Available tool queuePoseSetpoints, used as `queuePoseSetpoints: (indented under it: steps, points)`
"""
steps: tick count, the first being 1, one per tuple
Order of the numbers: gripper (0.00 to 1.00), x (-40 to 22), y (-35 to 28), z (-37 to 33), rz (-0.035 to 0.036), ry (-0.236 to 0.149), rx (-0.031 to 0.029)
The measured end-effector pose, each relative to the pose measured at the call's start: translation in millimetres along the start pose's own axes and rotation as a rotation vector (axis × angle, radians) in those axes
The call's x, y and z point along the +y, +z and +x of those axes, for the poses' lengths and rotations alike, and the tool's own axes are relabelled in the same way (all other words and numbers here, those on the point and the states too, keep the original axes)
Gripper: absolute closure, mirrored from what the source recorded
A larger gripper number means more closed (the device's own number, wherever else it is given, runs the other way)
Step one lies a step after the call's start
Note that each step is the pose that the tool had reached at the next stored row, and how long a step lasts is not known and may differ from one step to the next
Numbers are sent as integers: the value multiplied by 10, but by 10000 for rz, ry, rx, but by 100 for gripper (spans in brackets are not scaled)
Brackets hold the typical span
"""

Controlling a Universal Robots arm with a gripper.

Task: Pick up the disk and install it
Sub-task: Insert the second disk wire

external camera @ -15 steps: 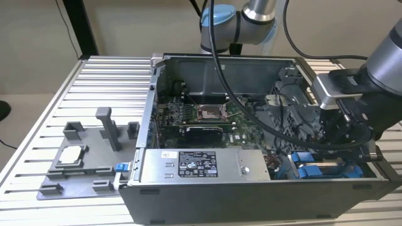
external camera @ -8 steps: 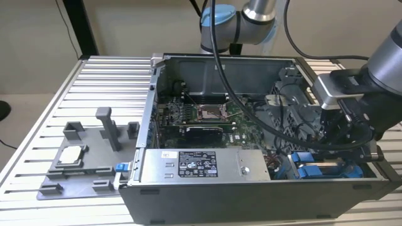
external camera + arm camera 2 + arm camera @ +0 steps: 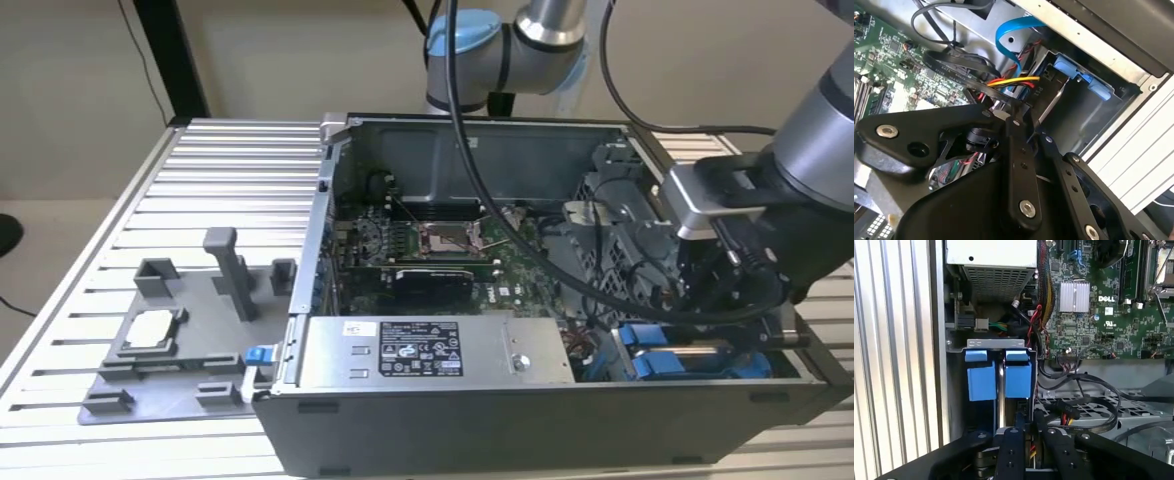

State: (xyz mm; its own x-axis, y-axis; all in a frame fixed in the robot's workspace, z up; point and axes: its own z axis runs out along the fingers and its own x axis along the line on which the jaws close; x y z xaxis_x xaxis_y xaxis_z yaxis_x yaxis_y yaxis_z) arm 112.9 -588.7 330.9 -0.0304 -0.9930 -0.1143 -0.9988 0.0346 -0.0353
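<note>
Step in hand: by my judgement, installation. The gripper [image 3: 1026, 432] is down inside the open computer case [image 3: 441, 430], at the drive bay [image 3: 996, 347] in the corner on the exterior view's right.
Gripper state: the fingers [image 3: 1016, 145] lie close together, with a thin metal edge between them in the second wrist view. Whether they clamp it, I cannot tell.
Disk location: two blue carriers [image 3: 999, 377] stand side by side in the bay in the first wrist view; the one with a silver edge showing beside it, directly ahead of the gripper, appears to be the disk [image 3: 1017, 380]. It looks partly or fully seated.
Next move calls for: a straight, gentle push along the bay rails, keeping clear of the cables [image 3: 1074, 412] just beside the bay.
Case contents: motherboard [image 3: 427, 250], power supply [image 3: 420, 350], loose wiring.
Grey fixture tray [image 3: 174, 385]: outside the case, holds a small silver chip [image 3: 147, 328].
</note>
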Motion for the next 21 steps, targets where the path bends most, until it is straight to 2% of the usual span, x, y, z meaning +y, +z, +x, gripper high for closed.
queuePoseSetpoints:
  steps: [2,4,7,8,15,16,21]
  points:
    - [100,1,26,2,1,0,14]
    - [100,2,32,4,-1,1,3]
    - [100,2,14,-1,-8,3,-8]
    - [0,3,-21,-5,-8,7,-28]
    - [0,-7,-341,-41,-6,4,-15]
    - [100,-8,-364,-44,-6,5,-14]
    - [100,-7,-365,-42,-6,5,-14]
